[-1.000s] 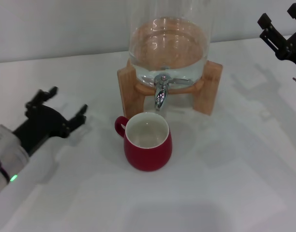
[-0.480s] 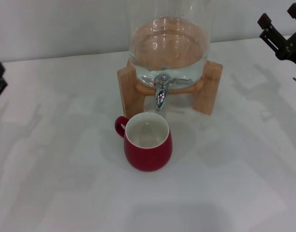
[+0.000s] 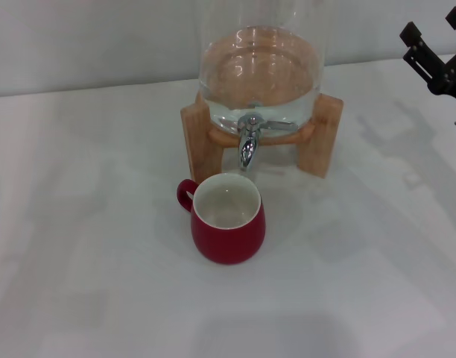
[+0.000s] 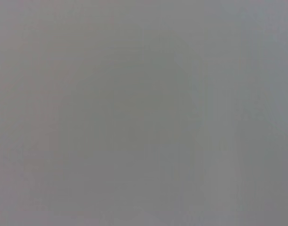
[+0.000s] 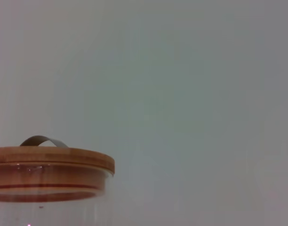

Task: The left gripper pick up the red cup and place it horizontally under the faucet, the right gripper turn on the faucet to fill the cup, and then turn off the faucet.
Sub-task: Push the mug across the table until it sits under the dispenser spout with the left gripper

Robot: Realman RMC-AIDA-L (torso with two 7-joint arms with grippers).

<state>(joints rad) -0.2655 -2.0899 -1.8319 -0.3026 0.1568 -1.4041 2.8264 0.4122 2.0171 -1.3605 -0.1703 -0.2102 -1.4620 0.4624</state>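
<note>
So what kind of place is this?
Probably a test bench set up like a drinks corner: a bare white table, a glass dispenser with a faucet, and a red cup.

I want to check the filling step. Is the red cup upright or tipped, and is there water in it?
Upright: the red cup stands on its base below the faucet, mouth up. It looks empty, its white inside bare.

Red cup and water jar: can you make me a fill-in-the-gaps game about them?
1. The red cup stands upright, just in front of the ____.
2. The faucet sits on a glass dispenser held by a ____ stand.
3. The right gripper hovers at the head view's top ____ corner.

Missing words: faucet; wooden; right
</note>
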